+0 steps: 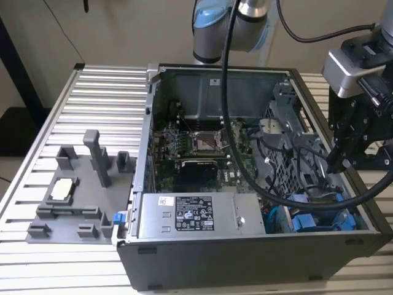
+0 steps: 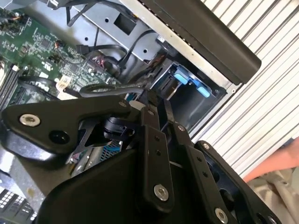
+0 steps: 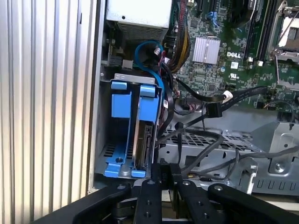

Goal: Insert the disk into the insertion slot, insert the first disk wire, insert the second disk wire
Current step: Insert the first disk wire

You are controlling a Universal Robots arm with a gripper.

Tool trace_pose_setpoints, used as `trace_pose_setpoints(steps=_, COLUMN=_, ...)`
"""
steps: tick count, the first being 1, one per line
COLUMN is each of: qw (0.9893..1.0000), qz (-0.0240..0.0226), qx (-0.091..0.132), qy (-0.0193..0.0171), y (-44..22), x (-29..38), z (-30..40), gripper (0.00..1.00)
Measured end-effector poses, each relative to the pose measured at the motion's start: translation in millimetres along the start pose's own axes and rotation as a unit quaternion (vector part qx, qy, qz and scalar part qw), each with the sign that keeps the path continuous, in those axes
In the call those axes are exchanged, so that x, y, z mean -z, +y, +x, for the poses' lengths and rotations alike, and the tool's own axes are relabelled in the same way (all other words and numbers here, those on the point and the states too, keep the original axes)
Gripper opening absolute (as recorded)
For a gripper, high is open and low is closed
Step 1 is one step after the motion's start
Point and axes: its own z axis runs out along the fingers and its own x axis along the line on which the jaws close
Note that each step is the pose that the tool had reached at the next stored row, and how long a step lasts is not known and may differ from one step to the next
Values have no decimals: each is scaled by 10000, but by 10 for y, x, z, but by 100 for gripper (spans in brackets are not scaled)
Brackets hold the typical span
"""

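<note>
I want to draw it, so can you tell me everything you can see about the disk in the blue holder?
The disk is thin, flat and grey, like metal, seen edge-on in the first wrist view. It stands on edge in a bright blue plastic carrier with end tabs, inside the case's metal bay. Another blue carrier stands beside it. The gripper is close to its end; touching or not, I cannot tell.

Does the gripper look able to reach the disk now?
Probably yes: in the first wrist view the gripper is beside the disk with its end exposed, though black cables crowd one side.
</note>
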Motion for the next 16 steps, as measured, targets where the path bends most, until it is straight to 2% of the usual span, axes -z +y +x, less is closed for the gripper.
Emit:
trace_pose_setpoints(steps=5, qw=9999, qz=-105, qx=-5, qy=6, y=-47, x=-24, z=29, gripper=19)
trace_pose_setpoints(steps=11, qw=9999, qz=-152, qx=-8, qy=4, y=-64, x=-81, z=62, gripper=19)
trace_pose_setpoints(steps=16, qw=9998, qz=-210, qx=-10, qy=20, y=-94, x=-112, z=76, gripper=19)
